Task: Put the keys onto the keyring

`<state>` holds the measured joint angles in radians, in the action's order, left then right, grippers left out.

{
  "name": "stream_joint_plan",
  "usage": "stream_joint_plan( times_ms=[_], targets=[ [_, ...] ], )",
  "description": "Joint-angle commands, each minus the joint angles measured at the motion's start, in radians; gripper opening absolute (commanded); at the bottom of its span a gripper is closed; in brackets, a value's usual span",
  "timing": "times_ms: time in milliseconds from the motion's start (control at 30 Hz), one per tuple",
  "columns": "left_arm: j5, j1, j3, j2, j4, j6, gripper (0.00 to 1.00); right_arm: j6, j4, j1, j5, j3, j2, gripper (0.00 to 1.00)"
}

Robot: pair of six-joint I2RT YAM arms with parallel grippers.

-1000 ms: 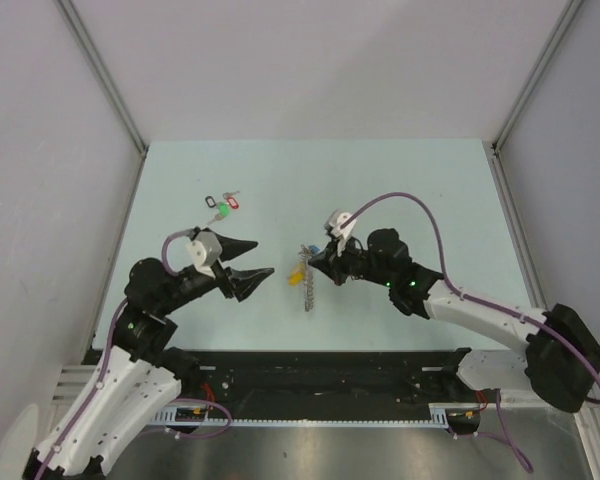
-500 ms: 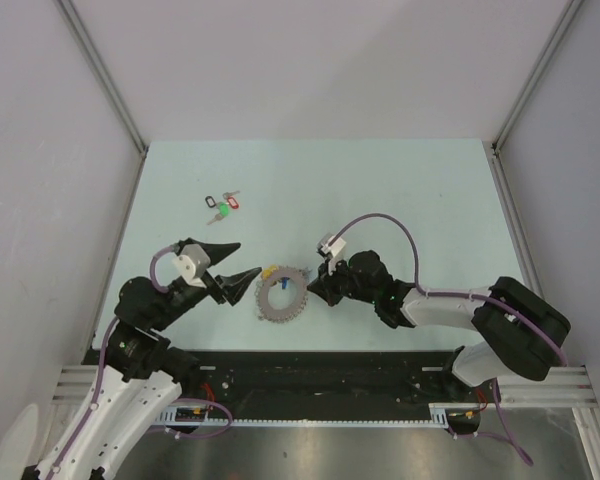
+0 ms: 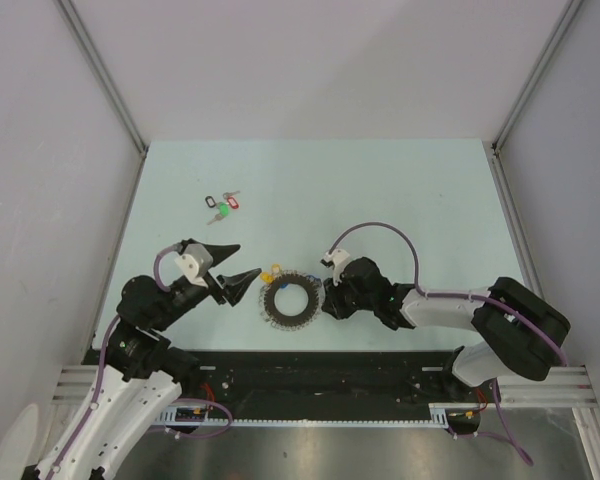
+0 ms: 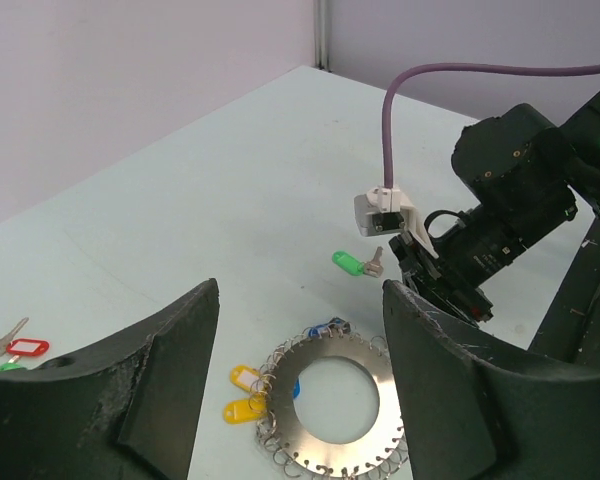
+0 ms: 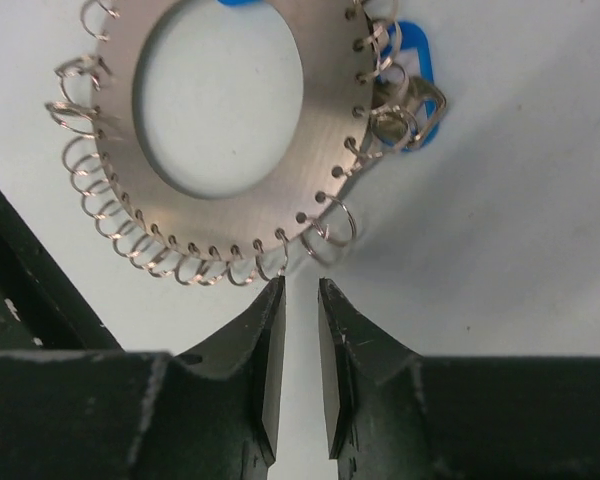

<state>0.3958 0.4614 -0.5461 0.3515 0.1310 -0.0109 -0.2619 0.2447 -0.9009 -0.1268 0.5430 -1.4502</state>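
The keyring [image 3: 290, 301] is a flat grey metal ring edged with small wire loops, lying flat on the table. It also shows in the left wrist view [image 4: 342, 405] and the right wrist view [image 5: 320, 150]. A blue-tagged key [image 5: 412, 75] lies at its rim among the loops; I cannot tell if it is threaded on. A green-tagged key [image 4: 356, 263] lies loose on the table beyond the ring. My right gripper [image 5: 300, 290] sits just off the ring's edge, jaws slightly apart and empty. My left gripper [image 3: 248, 259] is wide open and empty on the ring's left.
Two yellow tags [image 4: 242, 393] hang on the ring's left side. A bunch of three keys tagged black, red and green [image 3: 223, 205] lies at the back left. The right arm's purple cable [image 3: 380, 228] arcs above its wrist.
The right gripper held the ring upright a second ago, laid it flat on the table, and now has let go. The left gripper has drawn back slightly to the left.
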Motion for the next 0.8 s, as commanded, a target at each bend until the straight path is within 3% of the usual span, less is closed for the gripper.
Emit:
stream_joint_plan(
  times_ms=[0,167,333,767],
  targets=[
    [0.009,0.002,-0.011,0.007,0.001,-0.024,0.71,-0.005,-0.128,0.008,0.009,0.055,0.004,0.27],
    [0.011,0.000,-0.011,0.006,0.004,-0.026,0.71,0.035,-0.228,0.031,-0.008,0.109,0.025,0.39],
    [0.012,0.000,-0.011,0.004,0.007,-0.024,0.71,0.110,-0.318,0.072,-0.083,0.188,0.028,0.43],
    [0.020,0.002,-0.011,0.007,0.009,-0.027,0.71,0.193,-0.380,0.131,-0.223,0.331,-0.179,0.30]
  ],
)
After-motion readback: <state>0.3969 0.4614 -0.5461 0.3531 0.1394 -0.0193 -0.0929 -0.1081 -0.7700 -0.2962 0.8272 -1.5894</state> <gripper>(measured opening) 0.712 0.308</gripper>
